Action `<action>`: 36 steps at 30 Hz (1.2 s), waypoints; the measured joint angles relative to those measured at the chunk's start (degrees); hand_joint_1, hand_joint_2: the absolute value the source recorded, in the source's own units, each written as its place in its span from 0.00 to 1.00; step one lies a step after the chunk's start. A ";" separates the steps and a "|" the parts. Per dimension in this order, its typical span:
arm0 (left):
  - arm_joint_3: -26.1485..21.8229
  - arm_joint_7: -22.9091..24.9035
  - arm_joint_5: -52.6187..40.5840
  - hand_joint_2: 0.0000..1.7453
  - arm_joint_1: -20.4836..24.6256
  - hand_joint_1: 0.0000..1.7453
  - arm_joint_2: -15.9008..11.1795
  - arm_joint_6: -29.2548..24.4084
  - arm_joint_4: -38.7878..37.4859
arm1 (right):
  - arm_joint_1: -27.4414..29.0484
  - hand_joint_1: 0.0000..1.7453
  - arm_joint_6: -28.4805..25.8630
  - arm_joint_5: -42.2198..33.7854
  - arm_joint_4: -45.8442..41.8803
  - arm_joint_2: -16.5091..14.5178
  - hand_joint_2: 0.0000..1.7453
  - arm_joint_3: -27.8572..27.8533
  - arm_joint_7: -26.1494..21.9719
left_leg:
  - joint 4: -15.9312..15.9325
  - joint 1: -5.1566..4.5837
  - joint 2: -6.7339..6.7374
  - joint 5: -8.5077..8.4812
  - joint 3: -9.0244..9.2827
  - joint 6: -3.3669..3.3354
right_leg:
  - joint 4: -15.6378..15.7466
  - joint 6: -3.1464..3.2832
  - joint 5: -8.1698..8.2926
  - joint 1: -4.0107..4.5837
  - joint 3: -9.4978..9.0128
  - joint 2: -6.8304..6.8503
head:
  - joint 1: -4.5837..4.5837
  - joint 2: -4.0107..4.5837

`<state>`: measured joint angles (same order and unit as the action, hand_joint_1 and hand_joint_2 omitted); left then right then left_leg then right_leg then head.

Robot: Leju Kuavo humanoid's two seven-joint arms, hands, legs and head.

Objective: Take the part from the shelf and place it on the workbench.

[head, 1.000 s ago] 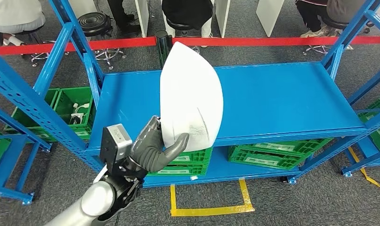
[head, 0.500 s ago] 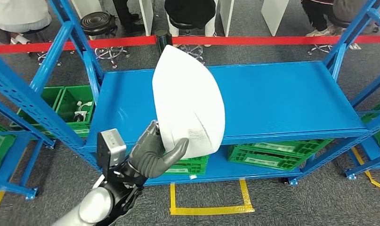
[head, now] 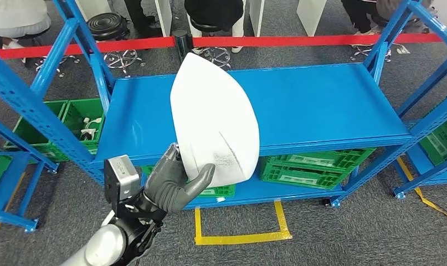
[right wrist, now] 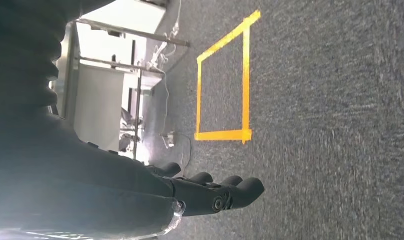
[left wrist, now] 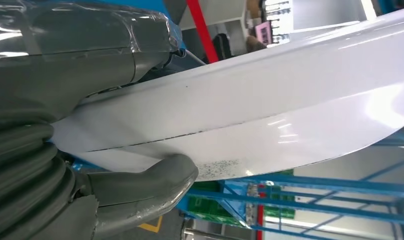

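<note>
A large white curved shell-shaped part [head: 214,119] stands upright in front of the blue shelf [head: 320,105], lifted off its top board. My left hand [head: 174,183] grips the part's lower edge, thumb on the front face and fingers behind it. The left wrist view shows the same white part [left wrist: 270,110] with the thumb [left wrist: 144,192] pressed on its speckled edge. My right hand [right wrist: 210,192] hangs beside my body over the grey floor, its fingers stretched out and holding nothing.
Green crates [head: 315,169] sit on the shelf's lower level and another green crate [head: 80,124] at the left. A red barrier tape [head: 298,40] runs behind the shelf, with people on stools beyond. Yellow tape [head: 240,235] marks a square on the floor.
The whole picture has shifted, so the camera has moved and the shelf looks slightly farther and higher. My left hand keeps its hold on the white part, now a little lower left in view.
</note>
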<state>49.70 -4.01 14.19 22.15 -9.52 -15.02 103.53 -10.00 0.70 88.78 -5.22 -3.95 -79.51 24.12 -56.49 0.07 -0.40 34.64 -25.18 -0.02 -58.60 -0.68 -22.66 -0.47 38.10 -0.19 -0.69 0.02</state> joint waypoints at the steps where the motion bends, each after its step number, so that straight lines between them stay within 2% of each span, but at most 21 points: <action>1: 0.00 0.05 -0.01 1.00 -0.01 1.00 -0.01 0.00 0.07 | 0.01 0.00 0.01 -0.01 0.00 -0.01 1.00 -0.01 -0.01 | 0.05 -0.19 -0.13 -0.51 -0.29 -0.20 | 0.33 -0.40 0.61 -0.08 0.04 -0.01 | -0.01 0.00; 3: 0.01 0.15 0.00 1.00 0.02 1.00 0.03 0.01 0.11 | 0.08 0.00 0.02 -0.04 0.01 0.01 1.00 -0.01 -0.05 | 0.26 -0.13 -0.16 -2.03 -1.31 -0.92 | 0.48 -1.12 0.32 -0.33 0.42 0.01 | 0.02 0.00; 4: 0.02 0.19 0.00 1.00 0.05 1.00 0.07 0.01 0.12 | 0.14 0.00 0.04 -0.06 0.02 -0.03 1.00 -0.01 -0.07 | 0.42 -0.03 -0.14 -2.89 -2.03 -1.32 | -0.61 -1.40 -1.45 -0.42 0.92 0.01 | 0.13 0.00; 7: 0.03 0.23 -0.01 1.00 0.00 1.00 0.15 0.02 0.12 | 0.18 0.00 0.07 -0.08 0.04 -0.18 1.00 -0.04 -0.11 | 0.47 -0.16 -0.25 -5.23 -4.70 -2.08 | -10.11 -1.89 -10.40 -0.50 2.90 0.03 | 0.55 0.00; 8: 0.03 0.23 -0.01 1.00 -0.06 1.00 0.14 0.02 0.11 | 0.11 0.00 0.07 -0.08 0.04 -0.19 1.00 -0.05 -0.14 | 0.42 -0.32 -0.30 -5.96 -5.65 -2.16 | -13.40 -1.95 -11.87 -0.48 3.05 0.03 | 0.62 0.00; 10: 0.03 0.27 -0.01 1.00 -0.16 1.00 0.13 0.03 0.10 | -0.01 0.00 0.07 -0.08 0.03 -0.19 1.00 -0.05 -0.19 | 0.27 -0.63 -0.31 -7.29 -7.48 -2.18 | -15.23 -1.76 -10.72 -0.40 1.09 0.03 | 0.69 0.00; 11: 0.03 0.33 -0.02 1.00 -0.18 1.00 0.12 0.03 0.10 | -0.05 0.00 0.08 -0.08 0.03 -0.19 1.00 -0.05 -0.20 | 0.17 -0.75 -0.29 -7.84 -8.25 -2.14 | -13.20 -1.50 -9.15 -0.31 -1.20 0.03 | 0.73 0.00; 14: 0.02 0.67 -0.28 1.00 -0.18 1.00 0.10 0.03 0.26 | -0.33 0.00 0.11 -0.11 0.01 -0.19 1.00 -0.07 -0.26 | -0.28 -1.01 0.00 -9.10 -9.60 -1.69 | -1.19 -0.28 -7.80 0.31 -10.13 0.06 | 0.77 0.00; 16: 0.02 1.01 -0.69 1.00 -0.18 1.00 0.05 -0.01 0.54 | -0.56 0.00 0.09 -0.27 0.00 -0.19 1.00 -0.07 -0.30 | -0.46 -1.02 0.41 -10.00 -10.14 -1.11 | 3.04 0.33 -8.46 0.69 -12.49 -0.01 | 0.77 0.00; 18: 0.02 1.25 -1.01 1.00 -0.20 1.00 -0.07 -0.05 0.84 | -0.52 0.00 0.06 -0.47 0.02 -0.34 1.00 -0.08 -0.32 | -0.77 -0.98 0.61 -10.07 -10.84 -0.47 | 3.96 0.81 -8.00 0.49 -12.08 0.11 | 0.73 0.00; 19: 0.01 1.32 -1.09 1.00 -0.21 1.00 -0.13 -0.08 0.94 | -0.45 0.00 0.05 -0.53 0.02 -0.42 1.00 -0.08 -0.32 | -1.60 -0.91 0.56 -8.83 -11.37 -0.12 | 4.29 1.10 -7.54 0.34 -11.62 0.23 | 0.66 0.00; 22: 0.02 1.46 -1.34 1.00 -0.33 1.00 -0.28 -0.14 1.04 | -0.32 0.00 0.02 -0.58 0.02 -0.53 1.00 -0.10 -0.33 | -10.05 -0.24 0.36 -0.71 -14.03 0.98 | 4.28 1.58 -5.62 0.13 -9.07 0.51 | 0.25 0.00; 23: 0.03 1.55 -1.57 1.00 -0.43 1.00 -0.32 -0.19 1.05 | -0.28 0.00 0.02 -0.60 0.02 -0.55 1.00 -0.11 -0.35 | -13.63 0.00 0.36 0.99 -14.72 1.29 | 4.10 1.51 -4.95 0.12 -8.04 0.59 | 0.14 0.00; 24: 0.04 1.67 -1.88 1.00 -0.54 1.00 -0.36 -0.28 1.08 | -0.26 0.00 0.02 -0.62 0.02 -0.58 1.00 -0.11 -0.38 | -16.12 0.20 0.35 1.11 -14.82 1.52 | 3.88 1.40 -4.31 0.10 -6.99 0.68 | 0.04 0.00; 25: 0.07 1.81 -2.25 1.00 -0.62 1.00 -0.40 -0.40 1.16 | -0.24 0.00 0.02 -0.64 0.02 -0.63 1.00 -0.12 -0.40 | -16.95 0.37 0.36 -0.15 -14.08 1.68 | 3.58 1.24 -3.70 0.06 -5.91 0.77 | -0.05 0.00; 27: 0.15 2.07 -2.96 1.00 -0.71 1.00 -0.47 -0.62 1.55 | -0.26 0.00 0.01 -0.67 0.02 -0.72 1.00 -0.15 -0.51 | -13.22 0.68 0.33 -3.42 -9.76 1.82 | 2.78 0.79 -2.69 -0.05 -3.91 0.87 | -0.26 0.00; 29: 0.23 2.27 -3.63 1.00 -0.75 1.00 -0.49 -0.83 2.26 | -0.30 0.00 0.00 -0.68 0.02 -0.75 1.00 -0.23 -0.72 | -5.12 0.79 0.10 -3.11 -3.40 1.61 | 1.92 0.21 -1.93 -0.01 -2.55 0.81 | -0.74 0.00; 31: 0.31 2.51 -4.11 1.00 -0.88 1.00 -0.49 -0.93 2.99 | -0.31 0.00 -0.01 -0.67 0.02 -0.76 1.00 -0.36 -1.08 | -0.05 0.59 -0.24 -1.37 -0.31 1.07 | 1.55 -0.49 -0.95 -0.03 -1.80 0.76 | -1.19 0.00; 33: 0.42 2.78 -4.28 1.00 -1.19 1.00 -0.52 -0.85 3.43 | -0.19 0.00 -0.02 -0.66 0.02 -0.74 1.00 -0.45 -1.66 | 0.57 0.41 -0.29 -1.65 -1.04 0.00 | 1.49 -1.24 -0.38 -0.28 -1.10 0.71 | -1.34 0.00; 34: 0.47 2.90 -4.32 1.00 -1.37 1.00 -0.52 -0.78 3.54 | -0.09 0.00 -0.02 -0.65 0.03 -0.73 1.00 -0.46 -1.96 | 0.60 0.40 -0.24 -2.20 -1.65 -0.67 | 0.76 -1.53 -1.54 -0.40 -0.60 0.66 | -1.31 0.00; 36: 0.55 2.98 -4.38 1.00 -1.72 1.00 -0.50 -0.64 3.73 | 0.03 0.00 0.04 -0.65 0.05 -0.78 1.00 -0.50 -2.55 | 0.67 0.36 -0.12 -3.46 -3.03 -1.73 | -3.79 -1.87 -6.86 -0.56 0.74 0.59 | -1.03 0.00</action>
<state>50.25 -1.03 9.81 20.44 -10.02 -15.66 107.26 -9.98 0.74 88.13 -5.17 -4.73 -80.01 21.57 -55.82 0.43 -0.52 31.18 -28.21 -1.75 -62.39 -2.55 -29.52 -1.03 38.83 0.39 -1.72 0.02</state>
